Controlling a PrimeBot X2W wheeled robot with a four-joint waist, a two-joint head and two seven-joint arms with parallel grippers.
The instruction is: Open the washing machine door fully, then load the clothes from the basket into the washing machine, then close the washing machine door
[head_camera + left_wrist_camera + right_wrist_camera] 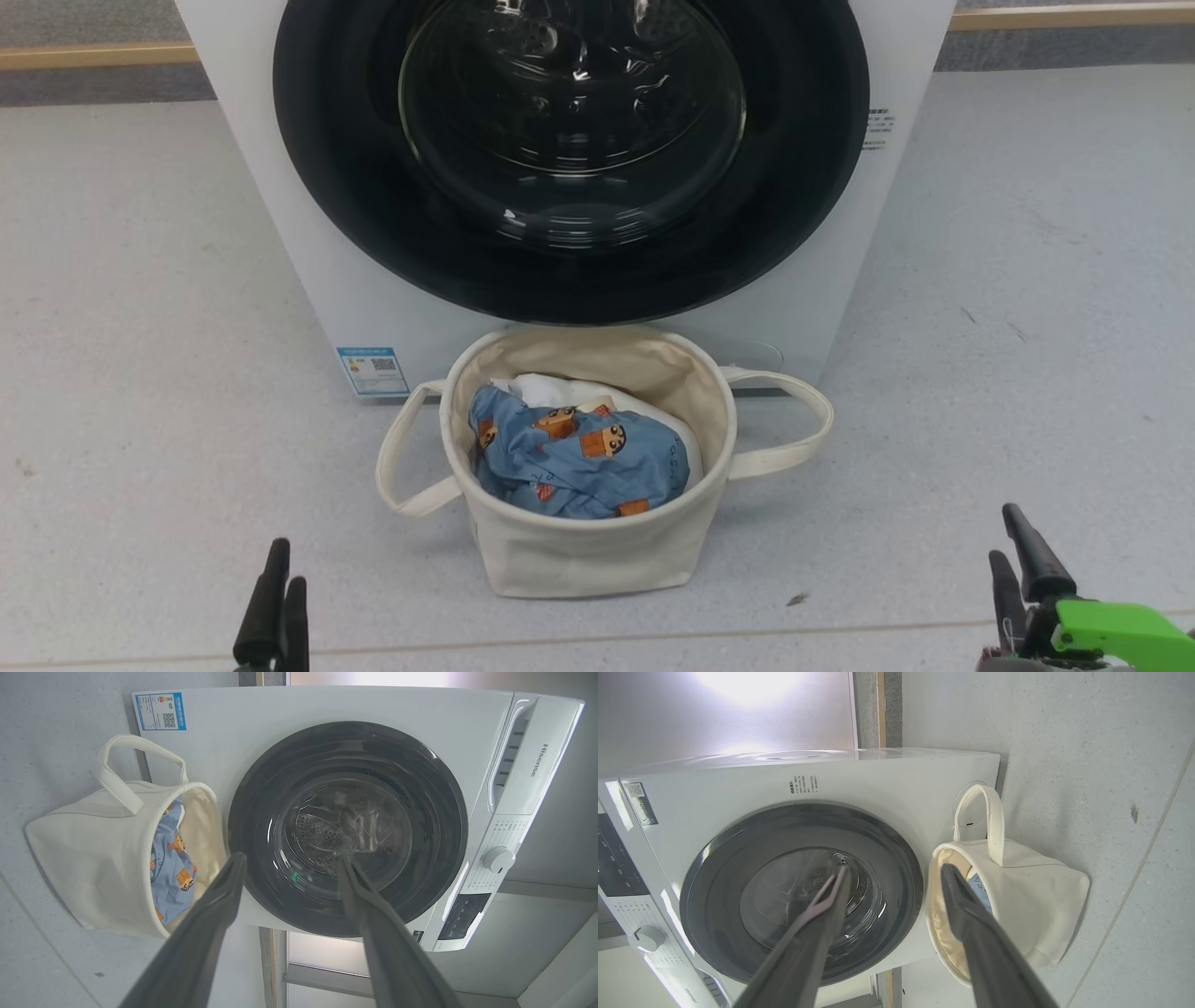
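The white washing machine (280,215) stands ahead with its round, black-ringed washing machine door (571,121) shut. On the floor right against its front sits the cream basket (579,560), and blue printed clothes (569,457) lie inside. My left gripper (287,565) is low at the near left, open and empty. My right gripper (1004,532) is at the near right, also open and empty. Both are well short of the basket. In the left wrist view the open left gripper (292,857) frames the door (348,828), with the basket (93,858) beside it. In the right wrist view the right gripper (895,869) spans the door (738,858) and the basket (1036,891).
A plain white bundle (560,387) lies under the blue clothes. The basket's loop handles (794,420) stick out to both sides. The washer's control panel with its knob (498,859) runs along the top. Grey floor (140,373) spreads to both sides of the machine.
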